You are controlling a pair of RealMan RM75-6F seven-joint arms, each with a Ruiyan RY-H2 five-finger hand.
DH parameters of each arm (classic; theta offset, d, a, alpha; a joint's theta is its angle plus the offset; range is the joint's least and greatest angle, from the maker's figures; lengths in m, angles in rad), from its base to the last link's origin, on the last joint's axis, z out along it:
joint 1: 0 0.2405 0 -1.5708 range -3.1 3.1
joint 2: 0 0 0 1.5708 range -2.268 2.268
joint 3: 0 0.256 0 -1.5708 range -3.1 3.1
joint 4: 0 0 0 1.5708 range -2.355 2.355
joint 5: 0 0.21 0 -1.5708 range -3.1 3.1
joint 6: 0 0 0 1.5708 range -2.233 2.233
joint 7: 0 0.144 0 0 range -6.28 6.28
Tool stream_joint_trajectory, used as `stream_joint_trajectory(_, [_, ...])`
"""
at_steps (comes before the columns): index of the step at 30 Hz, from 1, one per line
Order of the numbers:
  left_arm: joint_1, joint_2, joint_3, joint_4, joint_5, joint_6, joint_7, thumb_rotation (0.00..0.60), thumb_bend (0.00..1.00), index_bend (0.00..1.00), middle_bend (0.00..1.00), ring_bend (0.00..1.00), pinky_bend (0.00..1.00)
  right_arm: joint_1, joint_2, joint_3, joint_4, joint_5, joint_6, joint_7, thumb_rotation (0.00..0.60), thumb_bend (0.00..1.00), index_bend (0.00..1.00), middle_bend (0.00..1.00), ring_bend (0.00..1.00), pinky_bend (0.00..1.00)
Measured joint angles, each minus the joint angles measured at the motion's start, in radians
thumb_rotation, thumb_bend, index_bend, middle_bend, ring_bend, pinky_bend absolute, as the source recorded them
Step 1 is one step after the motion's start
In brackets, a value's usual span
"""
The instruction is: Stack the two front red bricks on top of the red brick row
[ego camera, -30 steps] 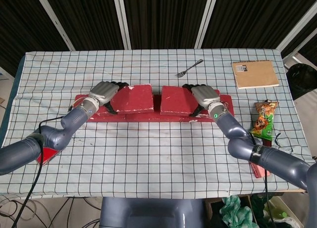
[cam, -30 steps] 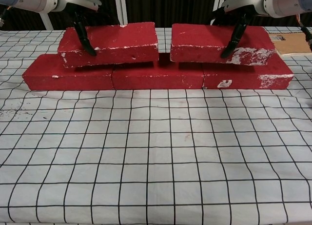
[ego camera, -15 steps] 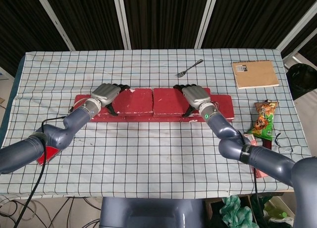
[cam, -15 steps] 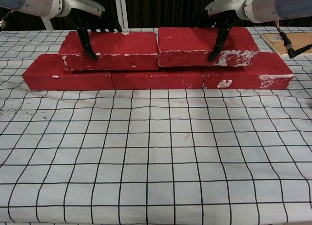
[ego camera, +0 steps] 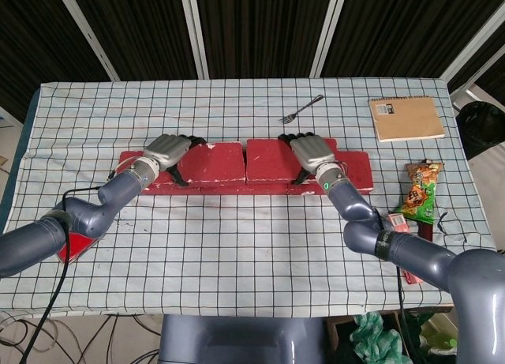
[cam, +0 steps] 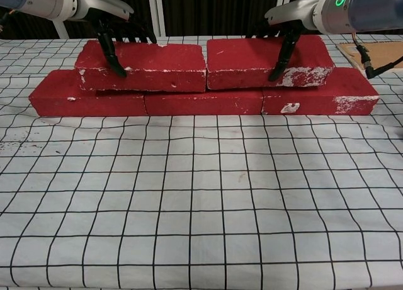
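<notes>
Head view: two rough red upper bricks, the left upper brick [ego camera: 211, 160] and the right upper brick [ego camera: 273, 159], lie side by side on the long red brick row [ego camera: 357, 169] on the checked-cloth counter [ego camera: 237, 245]. The left hand [ego camera: 167, 150] wraps the left brick's outer end; the right hand [ego camera: 312, 151] wraps the right brick's outer end. One metal fork [ego camera: 301, 109] lies behind the right upper brick; one brown notebook [ego camera: 405, 118] and one snack packet [ego camera: 420, 192] lie further right.

Chest view: three bricks form the row [cam: 201, 102]; two sit on top, nearly touching. Stacking looks done; both hands [cam: 116, 32] [cam: 283, 33] have yet to let go.
</notes>
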State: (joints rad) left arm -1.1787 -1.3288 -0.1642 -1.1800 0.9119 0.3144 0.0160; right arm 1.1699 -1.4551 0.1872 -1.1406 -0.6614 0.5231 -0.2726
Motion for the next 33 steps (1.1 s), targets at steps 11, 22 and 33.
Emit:
stream_joint_trajectory(11, [0.005,-0.009,0.005,0.012,0.030,0.014,-0.014,0.600,0.22,0.18,0.19,0.12,0.26,0.013,0.000,-0.017,0.007,0.041,-0.005,-0.009,0.600,0.03,0.18,0.19,0.17,0.15])
stream_joint_trajectory(22, [0.018,-0.026,-0.005,0.013,0.066,0.053,-0.038,0.600,0.22,0.18,0.19,0.12,0.26,0.017,0.022,-0.022,-0.017,0.059,-0.019,0.009,0.600,0.03,0.18,0.19,0.17,0.15])
stream_joint_trajectory(33, [0.028,-0.048,-0.016,0.026,0.115,0.053,-0.076,0.600,0.19,0.18,0.19,0.12,0.26,0.020,0.020,-0.027,-0.023,0.062,0.003,0.016,0.600,0.03,0.18,0.19,0.17,0.15])
